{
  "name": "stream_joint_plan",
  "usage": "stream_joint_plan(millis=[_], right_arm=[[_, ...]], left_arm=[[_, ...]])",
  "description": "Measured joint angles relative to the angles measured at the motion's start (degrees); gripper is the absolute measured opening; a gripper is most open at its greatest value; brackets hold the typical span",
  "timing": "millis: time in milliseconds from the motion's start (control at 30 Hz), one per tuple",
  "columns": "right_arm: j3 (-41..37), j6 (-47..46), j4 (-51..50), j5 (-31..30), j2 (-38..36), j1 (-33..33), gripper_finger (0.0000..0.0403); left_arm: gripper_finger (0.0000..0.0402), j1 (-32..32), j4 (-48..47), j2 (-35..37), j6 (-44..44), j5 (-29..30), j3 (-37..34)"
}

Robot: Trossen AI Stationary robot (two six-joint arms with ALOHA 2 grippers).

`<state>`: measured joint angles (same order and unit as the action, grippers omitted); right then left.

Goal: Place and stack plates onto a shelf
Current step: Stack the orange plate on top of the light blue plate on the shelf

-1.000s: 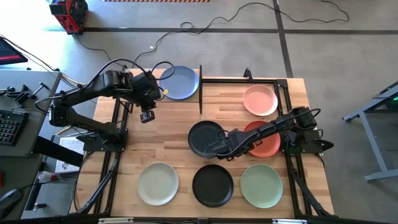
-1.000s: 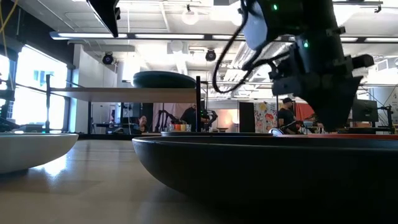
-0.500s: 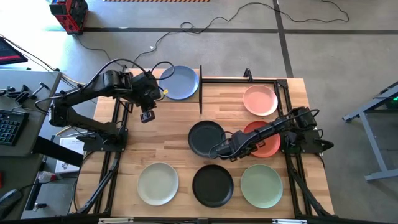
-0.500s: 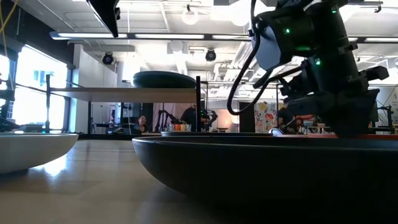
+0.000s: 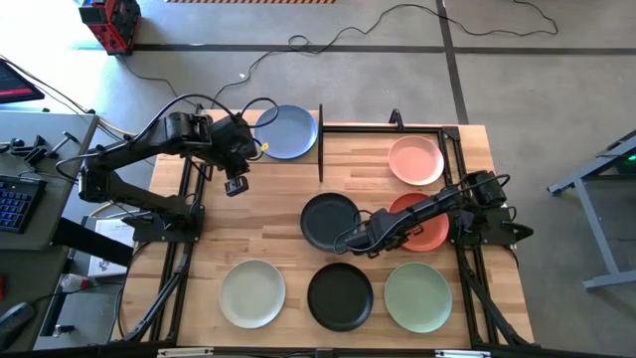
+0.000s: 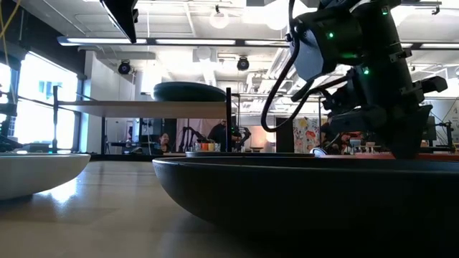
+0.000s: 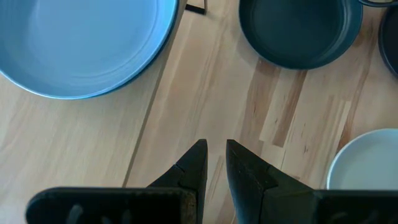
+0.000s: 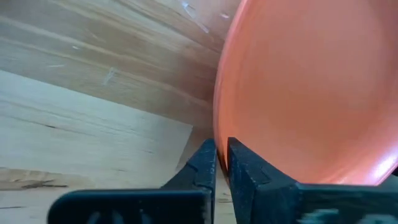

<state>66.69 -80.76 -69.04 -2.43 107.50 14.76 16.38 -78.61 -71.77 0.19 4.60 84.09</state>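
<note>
My right gripper (image 8: 221,163) was pinched onto the rim of the orange-red plate (image 8: 311,87), fingers nearly together with only the plate's thin edge between them. That plate (image 5: 422,224) lay on the tabletop (image 5: 268,189), just beside the charcoal plate (image 5: 328,221) and on the side away from the shelf. The shelf (image 6: 143,107), carrying a blue plate (image 6: 188,91), stood well beyond the charcoal plate.

Risks, as I judged them: the grip was a narrow bite on one edge, so the plate could tip or slip out on the lift. A low swing could knock the charcoal plate or the sage green plate (image 5: 417,296) close by.

The right wrist view alone showed the rim between my fingers; the high view showed only my arm lying over the plate. The low view alone showed the shelf's height. My left gripper (image 7: 214,163), nearly closed on nothing, hung over bare wood near the blue plate (image 7: 81,43).
</note>
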Motion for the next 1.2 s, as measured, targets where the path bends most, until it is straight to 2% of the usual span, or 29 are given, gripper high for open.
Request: stream_joint_plan(millis=[633,1000,1200], right_arm=[[14.80,2.97,-12.26,-4.55,0.00,1.15,0.0000],[29.36,15.32,-19.04,-11.82,0.00,3.08,0.0000],[37.71,23.88,-21.04,-19.41,0.00,2.46,0.0000]], left_arm=[[0.0049,0.01,0.02,0.00,-0.07,0.09,0.00],[0.0049,0.04,0.00,0.00,-3.41,0.59,-0.02],[0.0049,0.04,-0.06,0.00,-6.41,1.50,-0.02]])
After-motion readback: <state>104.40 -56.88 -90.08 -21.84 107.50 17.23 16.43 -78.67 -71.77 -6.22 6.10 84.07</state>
